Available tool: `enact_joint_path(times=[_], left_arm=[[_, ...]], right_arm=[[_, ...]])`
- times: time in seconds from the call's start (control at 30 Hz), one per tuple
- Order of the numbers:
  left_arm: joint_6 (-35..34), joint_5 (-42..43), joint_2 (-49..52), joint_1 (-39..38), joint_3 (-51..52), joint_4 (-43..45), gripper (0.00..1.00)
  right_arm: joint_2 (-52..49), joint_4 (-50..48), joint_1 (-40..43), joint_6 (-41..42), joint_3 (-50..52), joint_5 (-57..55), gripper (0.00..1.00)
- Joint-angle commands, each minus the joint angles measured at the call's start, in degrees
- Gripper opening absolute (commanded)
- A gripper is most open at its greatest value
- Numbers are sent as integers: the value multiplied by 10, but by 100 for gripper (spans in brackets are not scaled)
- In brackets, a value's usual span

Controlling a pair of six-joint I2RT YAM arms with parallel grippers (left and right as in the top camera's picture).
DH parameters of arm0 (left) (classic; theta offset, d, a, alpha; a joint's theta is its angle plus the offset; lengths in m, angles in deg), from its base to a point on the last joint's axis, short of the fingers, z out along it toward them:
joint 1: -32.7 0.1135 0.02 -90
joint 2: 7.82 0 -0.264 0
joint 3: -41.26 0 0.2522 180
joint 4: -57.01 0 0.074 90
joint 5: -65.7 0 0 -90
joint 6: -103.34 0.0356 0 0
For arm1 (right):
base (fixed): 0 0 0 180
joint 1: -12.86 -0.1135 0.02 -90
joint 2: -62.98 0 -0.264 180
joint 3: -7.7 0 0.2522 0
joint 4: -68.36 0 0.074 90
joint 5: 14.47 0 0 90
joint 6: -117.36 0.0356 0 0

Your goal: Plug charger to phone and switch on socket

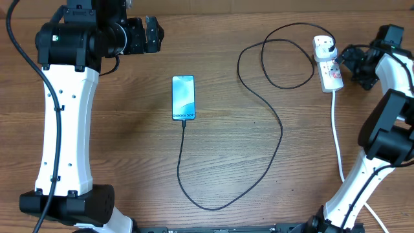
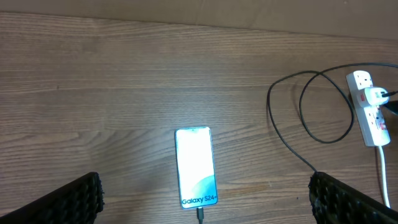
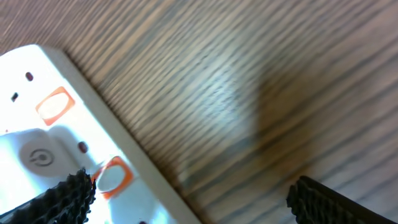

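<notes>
Overhead, the left arm stands along the table's left side and bends at the top. Its left gripper faces right, well apart from the slim black-edged phone with a pale blue screen. The phone lies flat near the middle of the brown wood-grain table. The right arm rises at the right edge and folds inward, so the right gripper sits just beside the white elongated power strip at the upper right.

A long thin black cable meets the phone's bottom edge, sweeps down and round, loops, and ends at a white charger block plugged into the strip. A white lead runs down from the strip.

The left wrist view shows that gripper's ribbed black fingers: they are spread wide and hold nothing, with "Galaxy S24+" legible on the phone below. The right wrist view shows the strip close and blurred, with two orange-red switches. Its fingers are likewise wide apart and empty. One finger overlaps the strip's edge, but whether they touch cannot be told. The strip is cut off by the frame, and the switch positions are unclear.
</notes>
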Motion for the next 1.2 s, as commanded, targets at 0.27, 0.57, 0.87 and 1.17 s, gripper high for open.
enact_joint_path(times=[0.27, 0.57, 0.87, 1.17], left_arm=[[5, -4, 3, 1, -2, 1, 100], [5, -4, 3, 1, -2, 0, 100], [5, -4, 3, 1, -2, 0, 100], [5, -4, 3, 1, -2, 0, 100]], right_arm=[[-32, -5, -3, -5, -10, 4, 100], [-33, -2, -4, -5, -10, 5, 100], [-37, 1, -8, -5, -9, 26, 100], [-65, 4, -10, -5, -9, 48, 100]])
